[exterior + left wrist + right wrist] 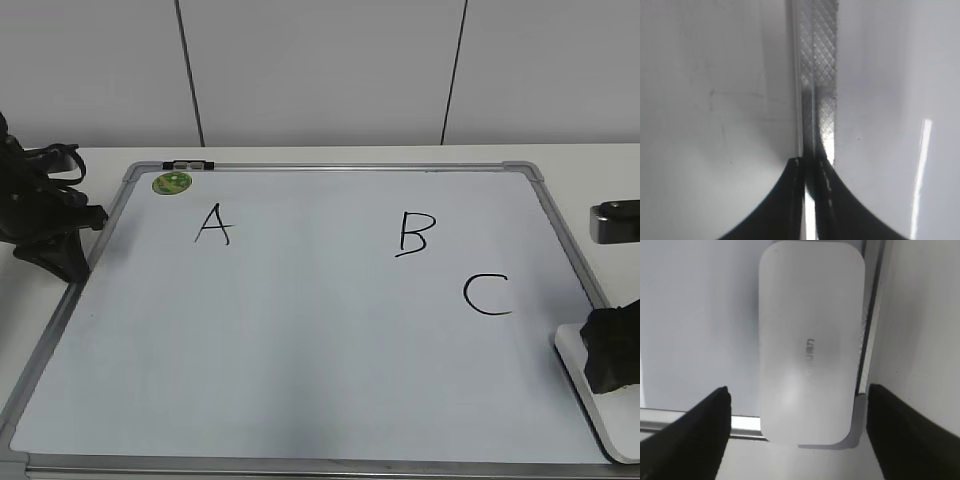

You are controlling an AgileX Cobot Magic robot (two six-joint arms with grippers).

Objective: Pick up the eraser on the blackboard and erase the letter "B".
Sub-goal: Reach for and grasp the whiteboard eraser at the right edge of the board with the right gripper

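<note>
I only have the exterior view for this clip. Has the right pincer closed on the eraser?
Observer: No. The right pincer is open, with its fingers on either side of the eraser, not touching it.
Operator: Is the eraser lying fully on the blackboard?
Observer: No. One end lies over the frame corner of the blackboard.
Operator: And the left pincer?
Observer: The left pincer is shut and empty, over the board's frame strip.

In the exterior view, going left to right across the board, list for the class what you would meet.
left gripper → green magnet → letter "A" → letter "B" → letter "C" → eraser under the right gripper.
</note>
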